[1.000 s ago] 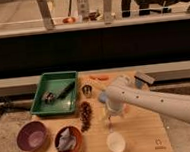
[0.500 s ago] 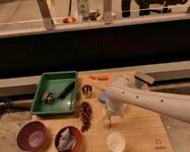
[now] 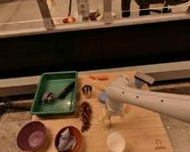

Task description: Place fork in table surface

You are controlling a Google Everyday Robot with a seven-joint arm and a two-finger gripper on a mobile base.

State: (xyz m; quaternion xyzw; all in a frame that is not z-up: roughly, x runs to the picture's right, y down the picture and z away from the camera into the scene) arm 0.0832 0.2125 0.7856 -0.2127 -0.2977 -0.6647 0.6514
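Note:
My gripper (image 3: 109, 109) hangs from the white arm that reaches in from the right. It is low over the middle of the light tan table surface (image 3: 144, 134), just right of a brown pine cone (image 3: 85, 115) and above the small white cup (image 3: 116, 142). A thin pale sliver (image 3: 110, 121) that looks like the fork points down from the gripper towards the tabletop. I cannot tell whether it touches the wood.
A green tray (image 3: 41, 106) at the back left holds a dark-handled utensil (image 3: 65, 89). A small metal cup (image 3: 87, 90) stands beside the tray. A purple bowl (image 3: 32, 134) and a brown bowl with a cloth (image 3: 68, 139) sit front left. An orange item (image 3: 99, 77) and a grey block (image 3: 145, 77) lie at the back.

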